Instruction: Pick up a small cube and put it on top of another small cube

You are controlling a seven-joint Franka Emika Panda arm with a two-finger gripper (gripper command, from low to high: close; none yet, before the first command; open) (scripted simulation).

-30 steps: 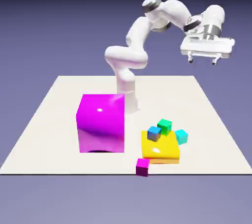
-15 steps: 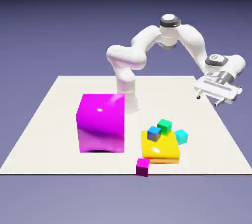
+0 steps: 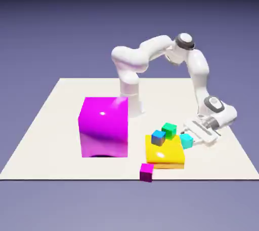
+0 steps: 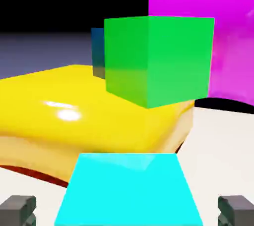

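Observation:
The small cyan cube (image 3: 186, 142) (image 4: 129, 190) rests on the table against the yellow slab's side toward the exterior view's right. My gripper (image 3: 190, 139) (image 4: 127, 211) has come down low around it. In the hand view the cube fills the space between the two grey fingertips (image 4: 18, 210), with a narrow gap on each side, so the jaws stand open and it is not gripped. A small green cube (image 3: 169, 130) (image 4: 158, 59) and a small blue cube (image 3: 158, 137) (image 4: 97, 51) sit on the yellow slab (image 3: 164, 156) (image 4: 74, 116).
A big magenta cube (image 3: 103, 126) (image 4: 233, 46) stands at the exterior view's left of the slab. A small magenta cube (image 3: 146, 172) lies at the slab's front corner, near the edge of the white table (image 3: 50, 133).
The arm has swung down from high above the table's right side to the cyan cube. The fingers are still wide open, just outside the cube.

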